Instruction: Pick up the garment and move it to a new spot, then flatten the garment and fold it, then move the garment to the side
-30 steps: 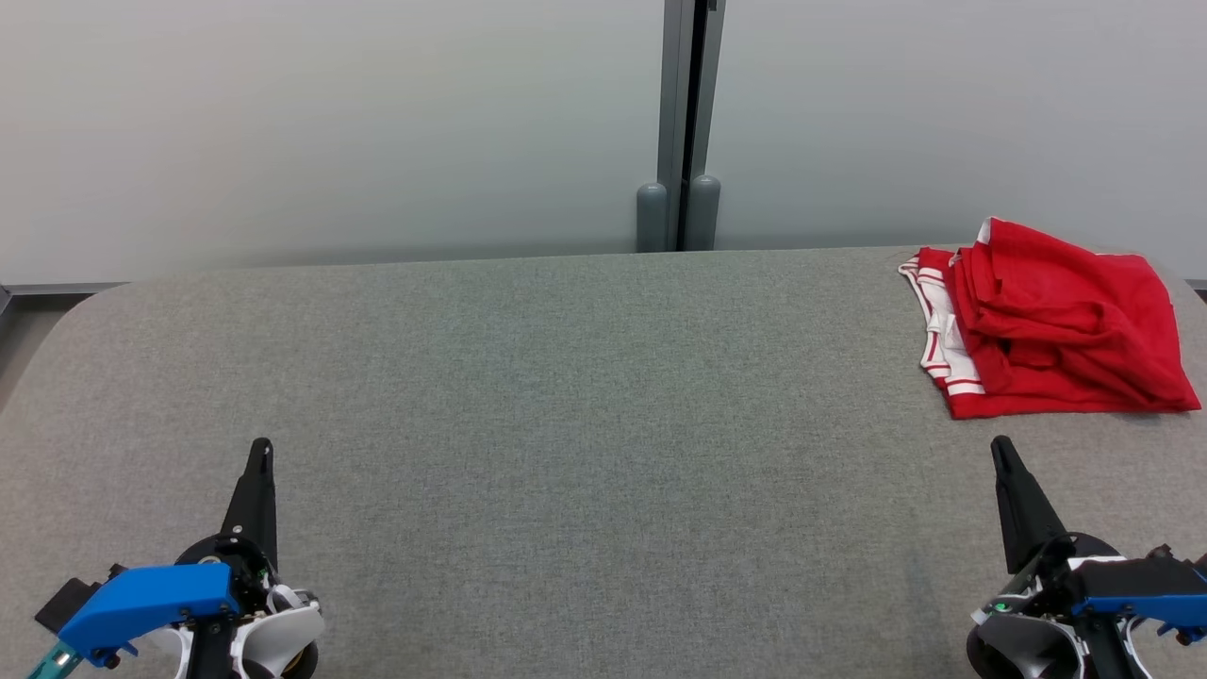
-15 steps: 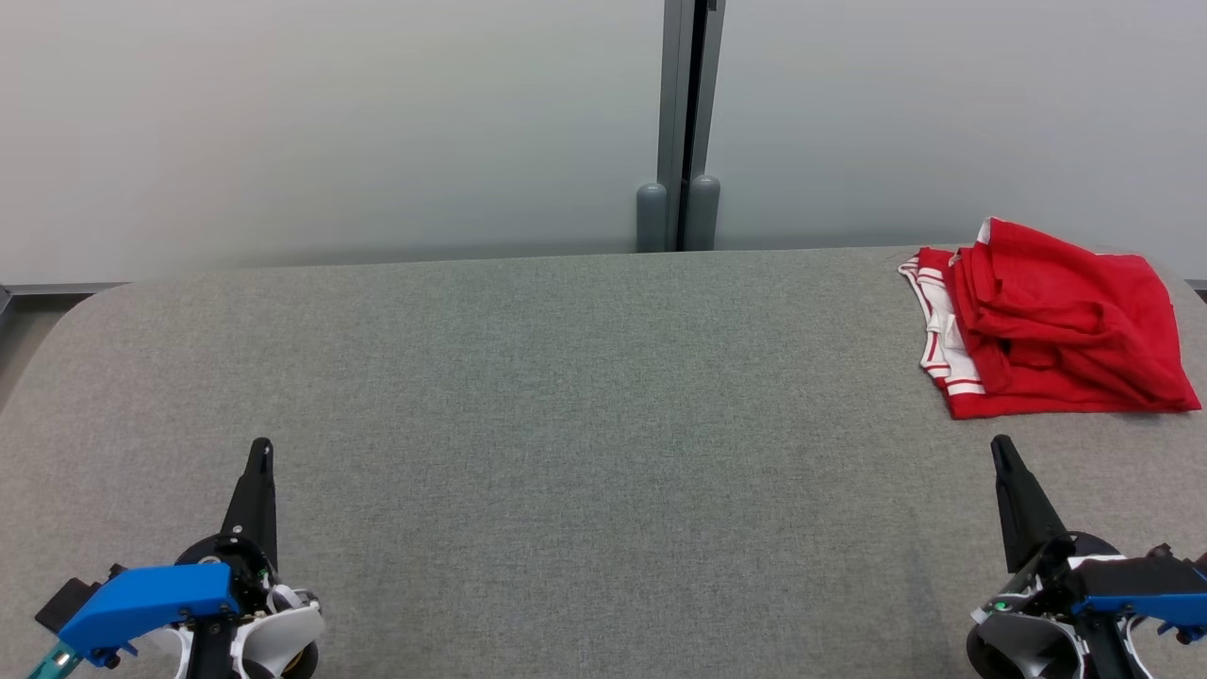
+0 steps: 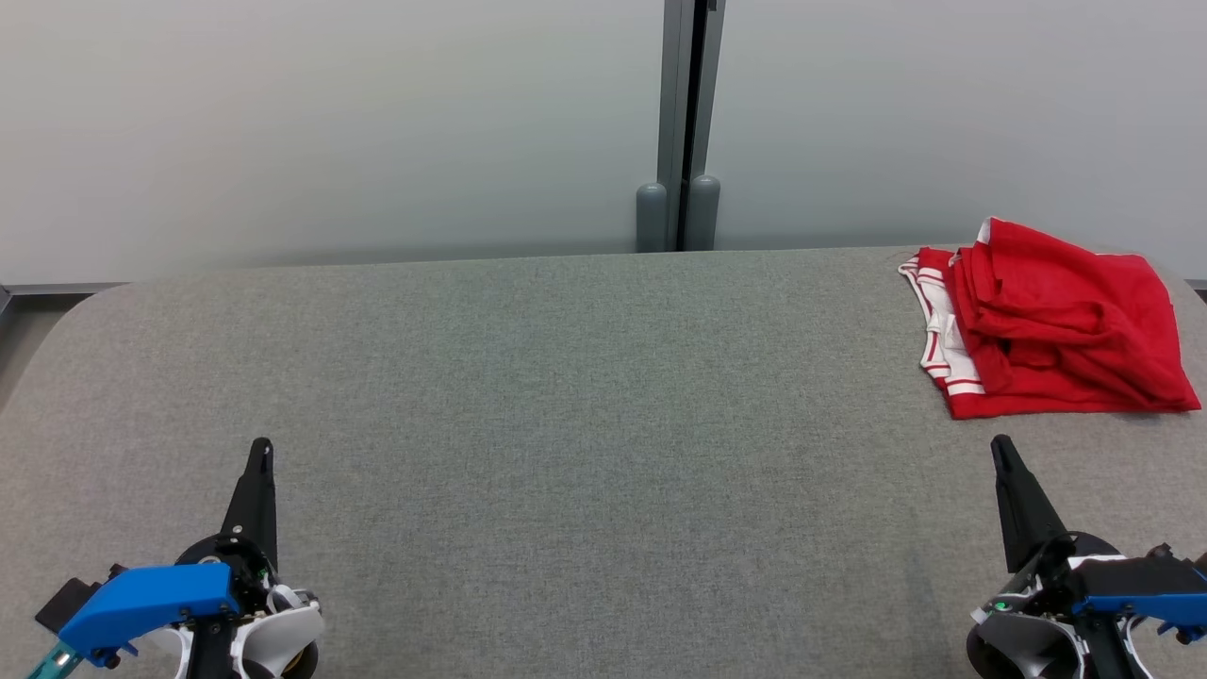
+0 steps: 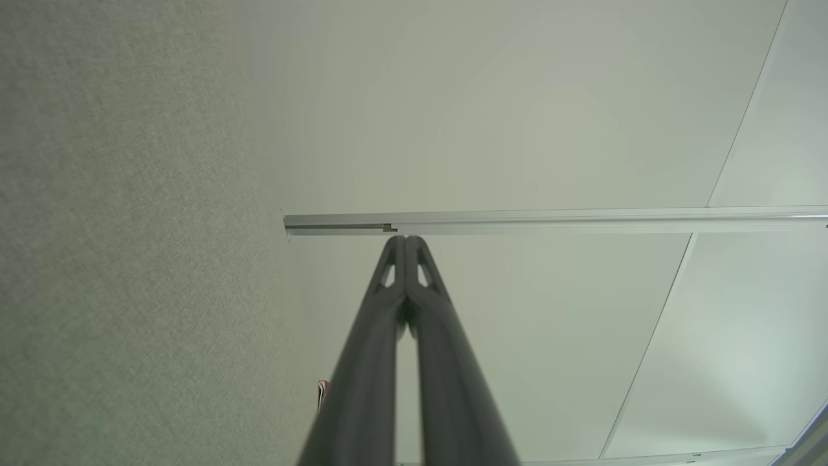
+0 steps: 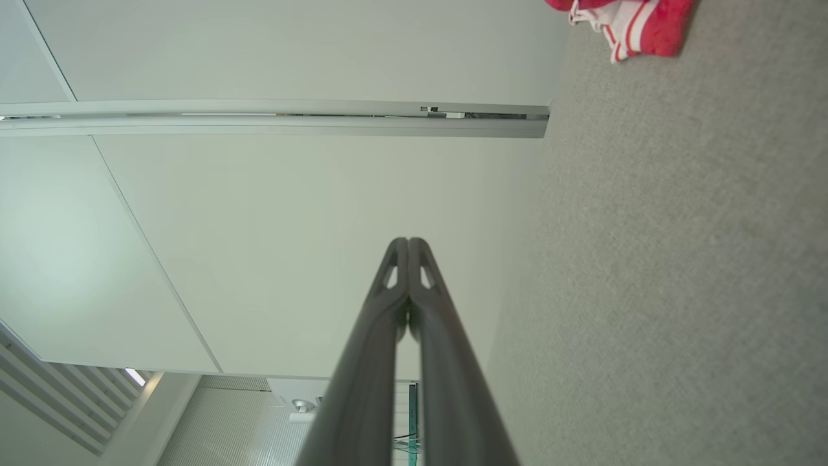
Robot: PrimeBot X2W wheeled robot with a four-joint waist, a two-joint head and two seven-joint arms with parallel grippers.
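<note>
While parked low, left claw (image 3: 261, 451): clenched shut, empty
right claw (image 3: 1000, 449): clenched too, nearest the cloth
garment: rumpled red fabric garment (image 3: 1056, 325), white-striped trim, far-right corner of grey felt desk (image 3: 566, 396)
tip: probably spread right claw first, pinch the near hem

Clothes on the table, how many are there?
1. The red garment with white stripes lies bunched at the far right corner of the grey table. Its folds could hide another piece.
</note>
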